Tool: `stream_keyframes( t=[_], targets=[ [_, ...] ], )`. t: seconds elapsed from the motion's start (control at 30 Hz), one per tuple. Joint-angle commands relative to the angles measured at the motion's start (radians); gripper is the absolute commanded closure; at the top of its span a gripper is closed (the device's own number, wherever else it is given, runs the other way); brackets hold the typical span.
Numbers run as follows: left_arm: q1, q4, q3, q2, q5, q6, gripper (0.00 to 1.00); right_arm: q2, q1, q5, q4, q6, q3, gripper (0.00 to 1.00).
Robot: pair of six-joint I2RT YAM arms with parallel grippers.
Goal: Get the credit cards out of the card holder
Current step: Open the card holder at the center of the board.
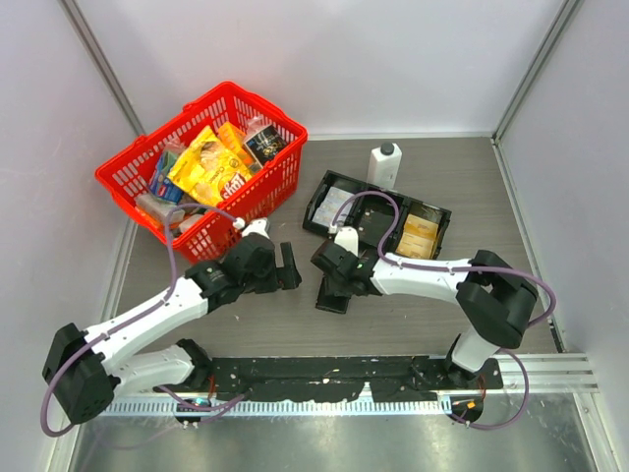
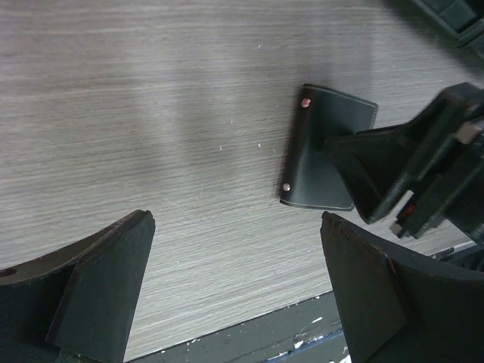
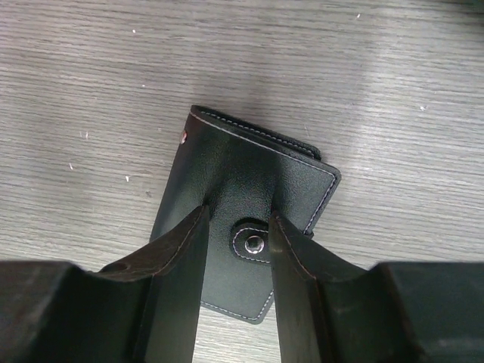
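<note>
The card holder (image 1: 333,295) lies closed on the table, black, snap tab on top; it also shows in the left wrist view (image 2: 321,162) and the right wrist view (image 3: 234,159). No cards show in it. My right gripper (image 1: 339,278) is over it, jaws a little apart, fingertips resting on its top face either side of the snap tab (image 3: 255,243); the gripper (image 3: 238,212) grips nothing. My left gripper (image 1: 290,267) is wide open and empty left of the holder, also in its own view (image 2: 234,218). Golden-yellow cards (image 1: 420,236) and a pale card (image 1: 334,206) lie in the tray.
A long black three-compartment tray (image 1: 375,228) sits behind the right gripper. A white bottle with a black cap (image 1: 384,164) stands behind it. A red basket (image 1: 257,194) of packets is at the back left. The black rail (image 2: 302,333) runs along the near edge.
</note>
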Motion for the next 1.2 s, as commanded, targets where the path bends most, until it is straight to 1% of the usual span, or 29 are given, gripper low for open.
stream_keyframes(
  t=[0.0, 0.23, 0.37, 0.57, 0.67, 0.73, 0.83, 0.97, 1.03, 1.1, 1.17],
  targets=[
    [-0.013, 0.127, -0.042, 0.034, 0.013, -0.090, 0.05, -0.042, 0.021, 0.049, -0.050, 0.031, -0.025, 0.58],
    [-0.015, 0.188, -0.054, 0.100, 0.027, -0.112, 0.09, -0.113, 0.068, 0.133, -0.075, 0.032, -0.008, 0.57],
    [-0.015, 0.219, -0.047, 0.140, 0.033, -0.102, 0.09, -0.157, 0.070, 0.155, -0.060, 0.060, -0.049, 0.57],
    [-0.015, 0.288, -0.012, 0.230, 0.085, -0.095, 0.11, -0.143, 0.070, 0.126, 0.012, 0.077, -0.111, 0.57],
    [-0.018, 0.314, 0.004, 0.270, 0.085, -0.093, 0.16, -0.128, 0.070, 0.103, 0.052, 0.086, -0.132, 0.60],
    [-0.016, 0.338, 0.007, 0.294, 0.086, -0.090, 0.21, -0.116, 0.070, 0.095, 0.072, 0.083, -0.137, 0.61],
    [-0.015, 0.369, 0.022, 0.347, 0.111, -0.081, 0.23, -0.097, 0.070, 0.074, 0.100, 0.065, -0.142, 0.65],
    [-0.015, 0.397, 0.054, 0.416, 0.131, -0.055, 0.25, -0.085, 0.068, 0.069, 0.138, 0.003, -0.140, 0.66],
    [-0.015, 0.413, 0.064, 0.448, 0.143, -0.046, 0.27, -0.085, 0.065, 0.074, 0.152, -0.032, -0.142, 0.67],
    [-0.016, 0.430, 0.065, 0.480, 0.151, -0.046, 0.31, -0.088, 0.059, 0.086, 0.152, -0.043, -0.143, 0.67],
    [-0.015, 0.446, 0.061, 0.505, 0.160, -0.050, 0.32, -0.097, 0.059, 0.097, 0.152, -0.044, -0.145, 0.67]
  ],
)
